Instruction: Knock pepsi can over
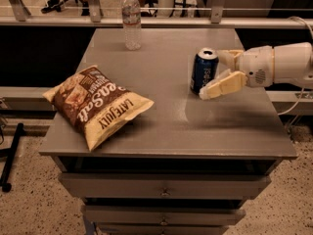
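The pepsi can (203, 70) is dark blue with a silver top. It stands upright on the grey table (166, 121), right of centre. My gripper (212, 75) reaches in from the right on a white arm (286, 63) and is open. One cream finger (229, 57) lies behind the can's upper right. The other finger (222, 86) lies in front of the can's lower right, its tip close to the can's base. The can's right side sits between the two fingers.
A brown chip bag (95, 104) lies flat at the table's front left. A clear water bottle (131, 19) stands at the back, left of centre. The table's right edge runs under the arm. Drawers (164, 187) sit below the tabletop.
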